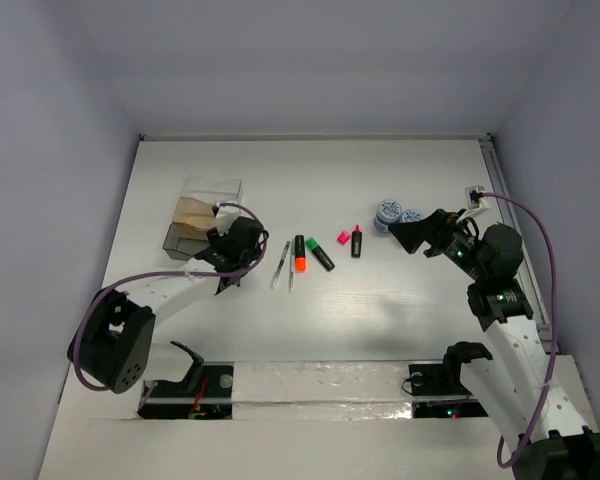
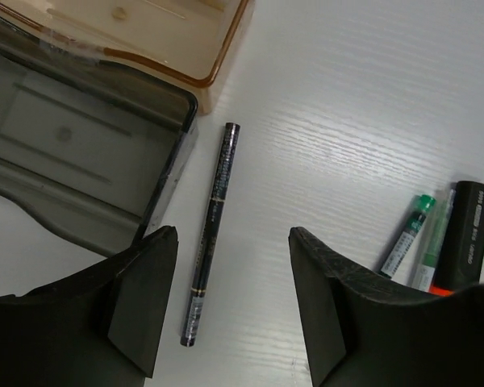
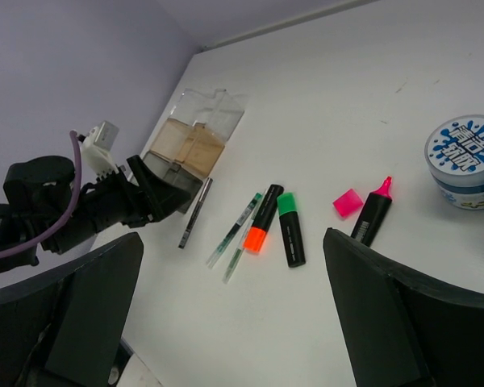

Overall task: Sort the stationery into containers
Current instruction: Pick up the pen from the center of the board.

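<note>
The containers (image 1: pixel 202 215) are clear, tan and grey boxes at the left. In the left wrist view the grey box (image 2: pixel 81 153) and the tan box (image 2: pixel 145 32) stand side by side. My left gripper (image 1: pixel 225 275) is open just in front of them. A thin dark pen (image 2: pixel 212 230) lies on the table between its fingers (image 2: pixel 145 306), beside the grey box. Two thin green-capped pens (image 1: pixel 284 267), an orange marker (image 1: pixel 300 253), a green marker (image 1: pixel 320 253), a tiny pink piece (image 1: pixel 343 239) and a pink marker (image 1: pixel 357 241) lie mid-table. Two blue-white round tubs lie by my right gripper (image 1: pixel 405 235), which is open, empty and raised.
The right wrist view shows the row of markers (image 3: pixel 290 229), the dark pen (image 3: pixel 195 213), the boxes (image 3: pixel 189 141) and one round tub and the edge of the other. A white camera with a cable (image 1: pixel 476 194) sits on my right arm's wrist. Walls close in the table on three sides.
</note>
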